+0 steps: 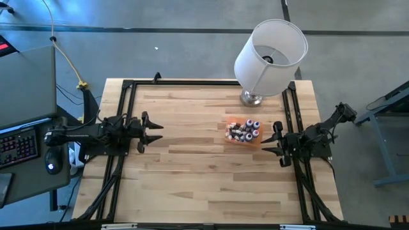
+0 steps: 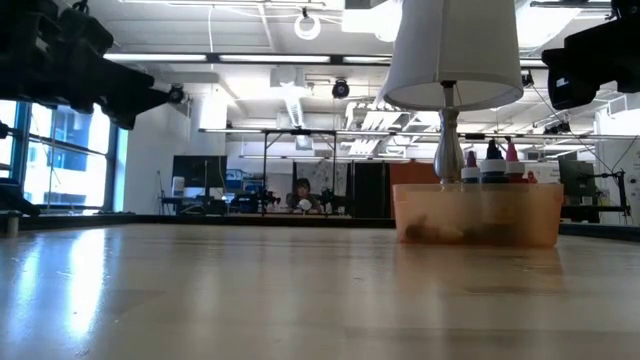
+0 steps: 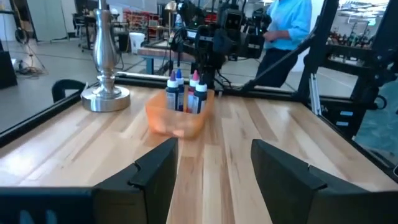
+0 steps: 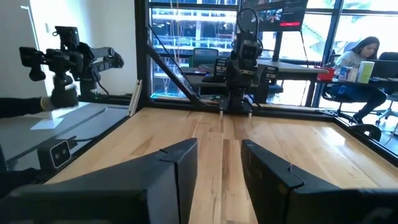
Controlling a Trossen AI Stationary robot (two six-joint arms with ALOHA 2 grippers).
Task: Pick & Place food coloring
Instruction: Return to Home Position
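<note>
Left gripper (image 3: 214, 149), own fingers (image 3: 155, 171) nearest the lens: spread wide, nothing between them, bare wood showing through the gap. It hovers high at the left edge of the table (image 1: 192, 185). Right gripper (image 4: 219, 149) likewise empty, its fingers parted by a narrower gap, parked at the right edge. Straight ahead of the left gripper, well apart across the boards, is the orange tray (image 3: 177, 121) with the food coloring bottles (image 3: 185, 93) inside it. From overhead the tray sits right of centre, just beside the right gripper (image 1: 276, 137) and slightly toward the lamp (image 1: 270, 54). The right arm is plainly the nearer, though the tray does not show in its own wrist view. Count: two grippers, one tray, one lamp. Four bottles stand upright, long axis vertical, tips above the rim. The rest lie tumbled on the tray floor, caps pointing various ways. Overhead they read as a dozen or more, but the exact tally cannot be told. No bottle shows on open table. Judgement: placing looks complete, and the next move needs no grasp, only clearance from tray and lamp.
</note>
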